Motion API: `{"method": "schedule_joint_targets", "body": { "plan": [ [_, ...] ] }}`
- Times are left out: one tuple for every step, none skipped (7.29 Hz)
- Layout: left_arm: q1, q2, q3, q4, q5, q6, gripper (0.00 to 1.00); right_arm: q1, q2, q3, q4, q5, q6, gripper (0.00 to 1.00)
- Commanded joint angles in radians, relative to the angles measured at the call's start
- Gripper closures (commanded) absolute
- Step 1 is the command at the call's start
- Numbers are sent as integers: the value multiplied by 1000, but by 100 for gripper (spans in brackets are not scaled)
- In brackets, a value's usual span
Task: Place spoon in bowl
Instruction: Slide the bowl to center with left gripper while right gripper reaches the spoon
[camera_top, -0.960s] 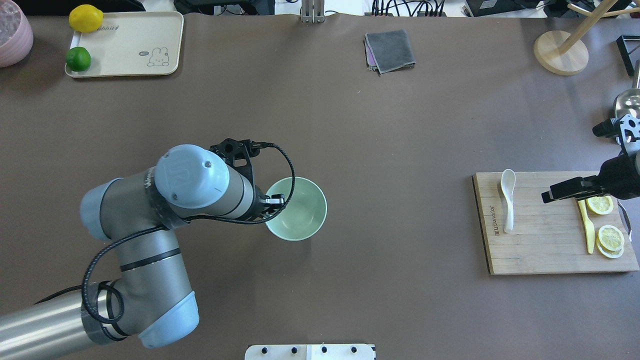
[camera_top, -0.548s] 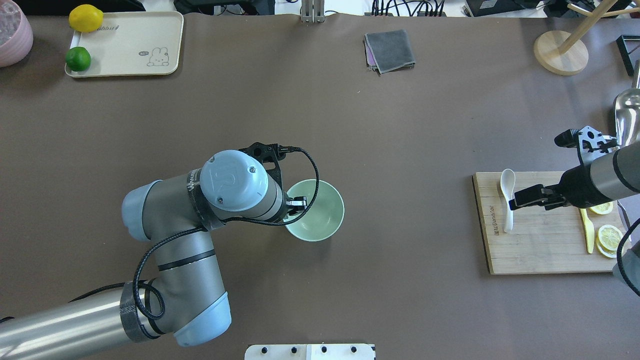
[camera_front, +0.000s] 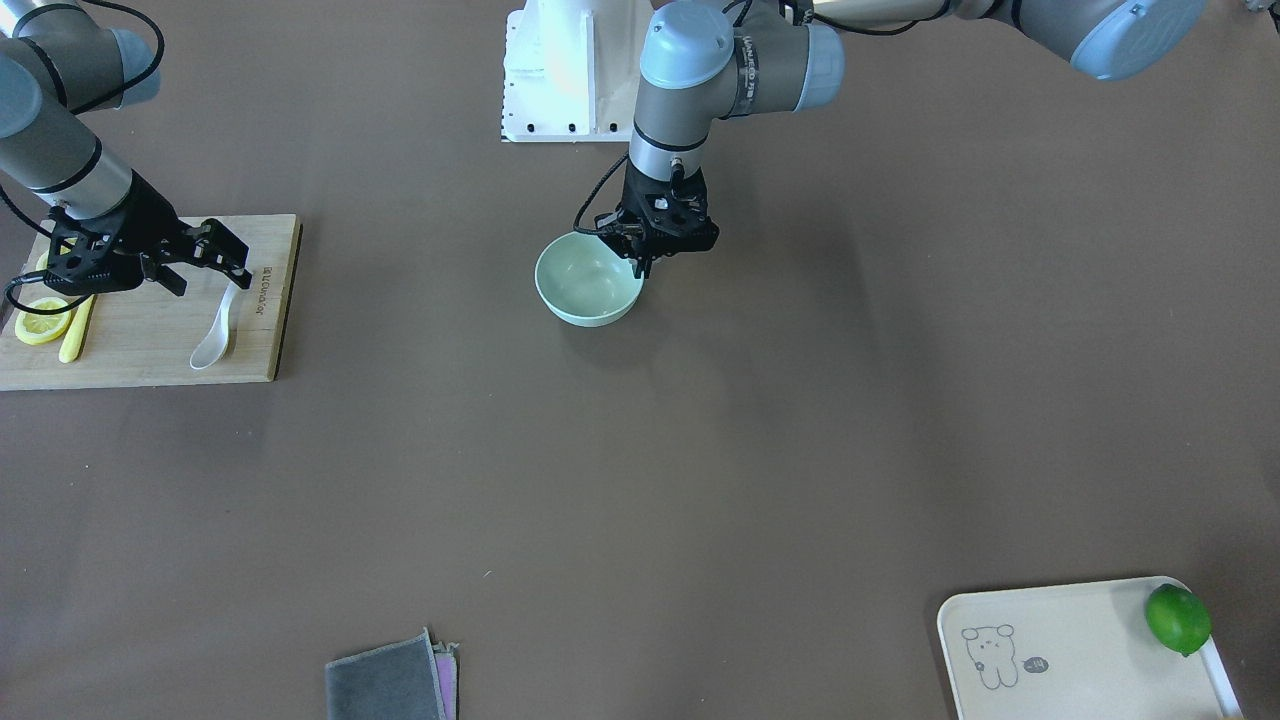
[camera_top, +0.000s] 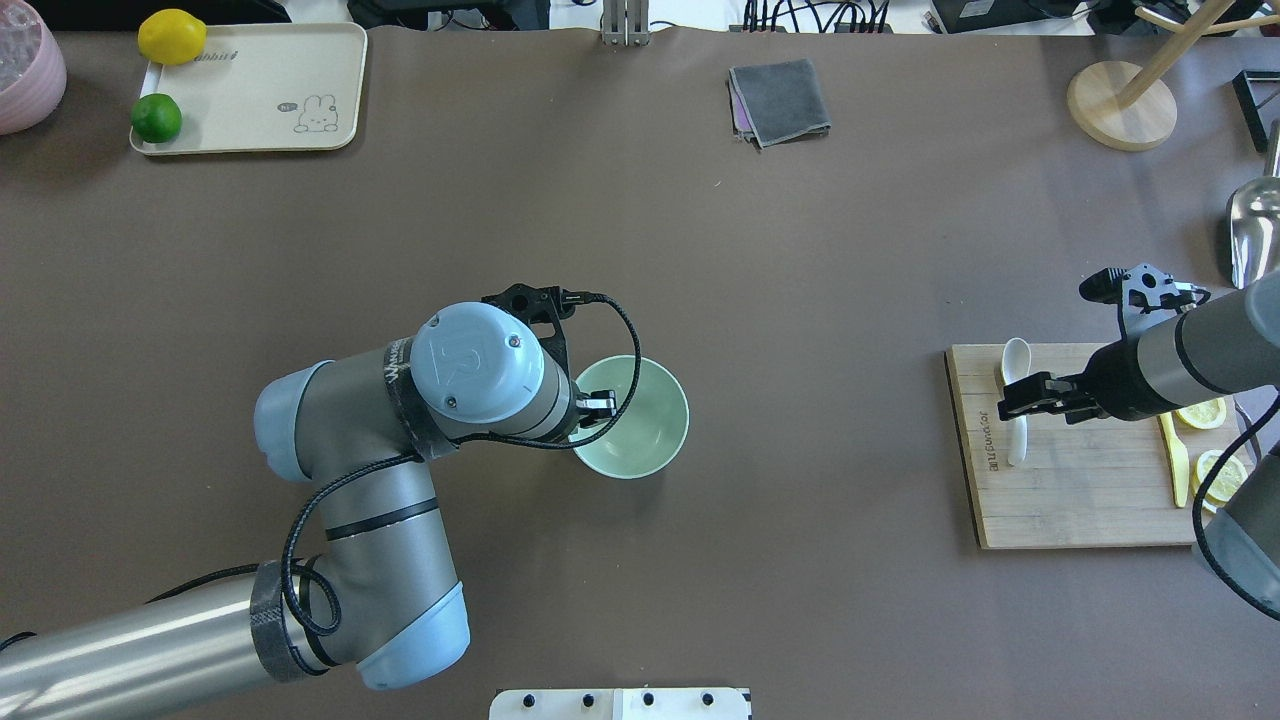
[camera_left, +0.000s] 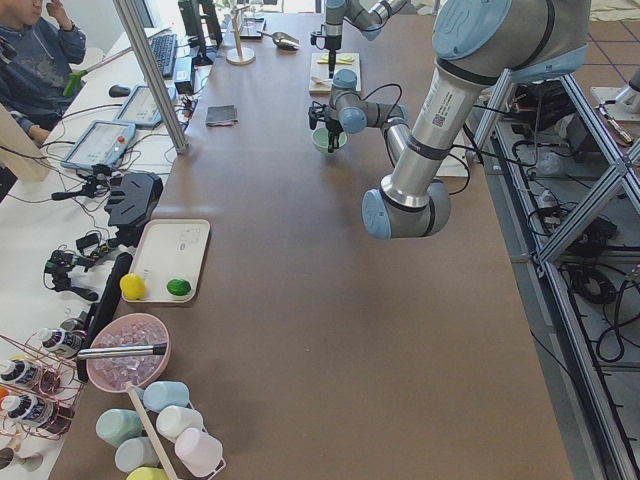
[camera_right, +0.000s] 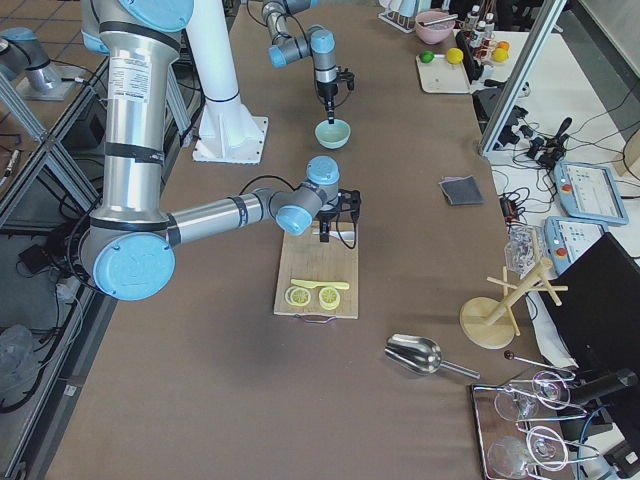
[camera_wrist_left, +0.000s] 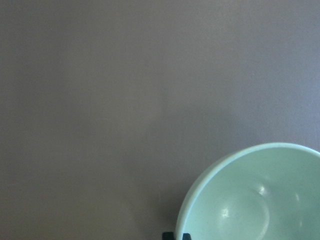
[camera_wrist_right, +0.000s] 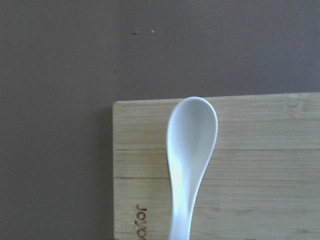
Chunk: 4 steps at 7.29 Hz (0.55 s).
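The pale mint-green bowl (camera_top: 640, 425) stands near the table's middle; it also shows in the front view (camera_front: 585, 285) and the left wrist view (camera_wrist_left: 255, 200). My left gripper (camera_top: 597, 405) is shut on the bowl's rim on the robot-left side. The off-white spoon (camera_top: 1017, 362) lies on the left end of the wooden cutting board (camera_top: 1080, 500), scoop pointing away from the robot. My right gripper (camera_top: 1008, 400) is open and hovers over the spoon's handle, its fingers astride it. The right wrist view shows the spoon (camera_wrist_right: 192, 135) straight below, with no fingers in frame.
A yellow plastic knife (camera_top: 1177, 460) and lemon slices (camera_top: 1222, 470) lie on the board's right end. A grey cloth (camera_top: 780, 100), a wooden stand (camera_top: 1120, 105) and a metal scoop (camera_top: 1255, 225) are at the back. A tray (camera_top: 260, 130) with a lemon and a lime is back left.
My left gripper dragged the bowl to the right, then held still. My right gripper moved left across the board from near the knife to over the spoon's handle.
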<state>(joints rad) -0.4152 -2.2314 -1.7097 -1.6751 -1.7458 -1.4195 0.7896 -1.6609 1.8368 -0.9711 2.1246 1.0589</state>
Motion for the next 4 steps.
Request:
{"method": "schedule_joint_targets", "body": {
  "plan": [
    [-1,-1,-1,0,2,2,100,-1,50,-5,-67,-22,1,13],
    [-1,-1,-1,0,3,2,78,-3,52,-5,-72,-23,3,13],
    [-1,1,-1,1,6,5,20,-3,52,-13,-70,-25,3,16],
    [-1,1,-1,1,6,5,4,-3,50,-28,-70,-26,1,19]
  ]
}}
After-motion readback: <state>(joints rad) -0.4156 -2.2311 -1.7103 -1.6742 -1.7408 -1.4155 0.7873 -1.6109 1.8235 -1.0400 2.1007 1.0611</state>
